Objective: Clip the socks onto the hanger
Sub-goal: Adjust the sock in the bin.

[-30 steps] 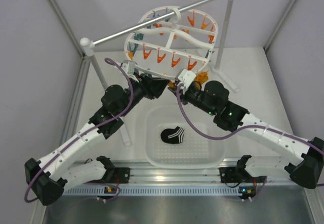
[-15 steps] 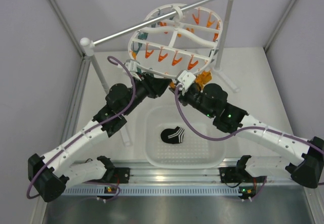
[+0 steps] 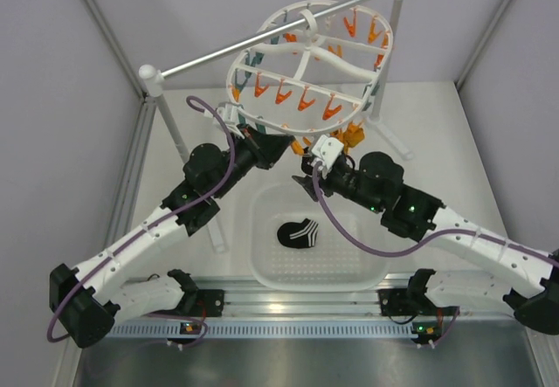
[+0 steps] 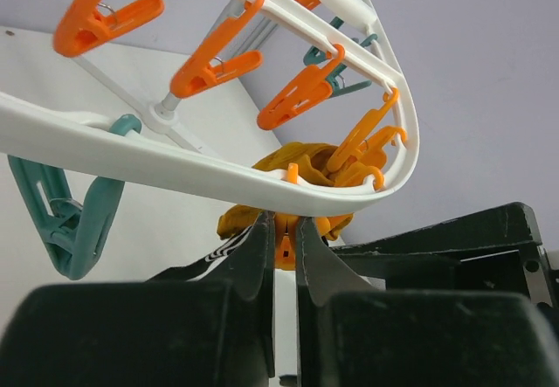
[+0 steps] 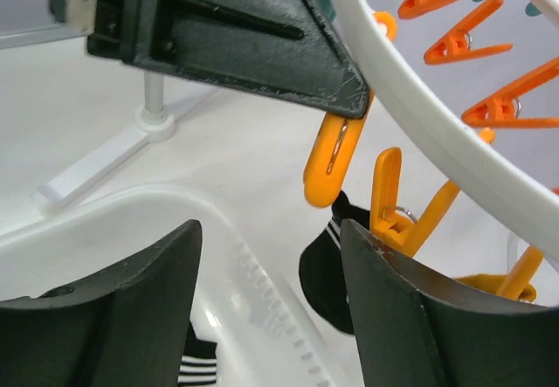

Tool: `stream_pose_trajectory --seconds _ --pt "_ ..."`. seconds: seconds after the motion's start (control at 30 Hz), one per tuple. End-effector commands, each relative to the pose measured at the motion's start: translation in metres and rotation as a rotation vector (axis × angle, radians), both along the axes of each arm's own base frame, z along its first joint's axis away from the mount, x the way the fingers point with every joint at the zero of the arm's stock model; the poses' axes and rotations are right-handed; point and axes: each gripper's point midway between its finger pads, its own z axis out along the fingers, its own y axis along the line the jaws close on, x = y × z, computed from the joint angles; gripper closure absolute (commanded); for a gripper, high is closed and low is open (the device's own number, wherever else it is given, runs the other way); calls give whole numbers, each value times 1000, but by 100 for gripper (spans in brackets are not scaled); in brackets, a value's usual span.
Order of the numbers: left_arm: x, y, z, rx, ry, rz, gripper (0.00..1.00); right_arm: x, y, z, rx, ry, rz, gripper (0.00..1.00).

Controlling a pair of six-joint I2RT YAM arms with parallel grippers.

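The white oval hanger (image 3: 289,129) hangs tilted from the rod, with orange and teal clothespins dangling from it. My left gripper (image 3: 281,148) reaches up under its near rim (image 4: 175,164). Its fingers (image 4: 284,221) are shut on the top of an orange clothespin (image 5: 334,155). A black striped sock (image 5: 327,273) hangs right under that pin. Mustard socks (image 3: 351,134) hang bunched beside it. My right gripper (image 3: 308,186) stands open just below, with nothing between its fingers (image 5: 271,230). Another black striped sock (image 3: 299,232) lies in the basket.
The white perforated basket (image 3: 367,273) sits on the table between the arms. A silver rod (image 3: 218,55) on two white posts (image 3: 162,116) spans the back, carrying the hanger. Grey walls close in on both sides.
My left gripper has closed. My right gripper has opened and drawn back down toward the basket. The hanger has swung up and to the right.
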Motion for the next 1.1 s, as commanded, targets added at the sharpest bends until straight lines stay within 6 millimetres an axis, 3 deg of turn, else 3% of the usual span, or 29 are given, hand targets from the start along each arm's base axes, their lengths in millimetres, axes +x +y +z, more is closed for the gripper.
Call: stream_pose_trajectory --seconds 0.0,0.2,0.3,0.37,0.43,0.5,0.6,0.8,1.07 --pt "7 5 17 -54 -30 39 100 -31 -7 -1 -39 17 119 35" --pt "7 4 13 -43 -25 35 100 -75 -8 -52 -222 81 369 25" --pt "7 3 11 -37 -22 31 100 -87 -2 -86 -322 159 465 14" --pt "7 3 11 -35 -24 30 100 -86 1 -114 -387 213 475 14" --pt "7 4 12 -36 -26 30 100 -82 4 -141 -446 261 474 22" --pt "7 3 10 -29 -27 31 100 -77 6 -154 -462 301 444 36" --pt "7 3 10 -25 -30 31 100 -65 6 -182 -457 394 320 46" --pt "9 4 8 -16 -34 40 100 -55 -3 -219 -416 559 91 51" --pt "11 4 2 -4 -22 46 100 -47 -4 -253 -447 614 19 56"
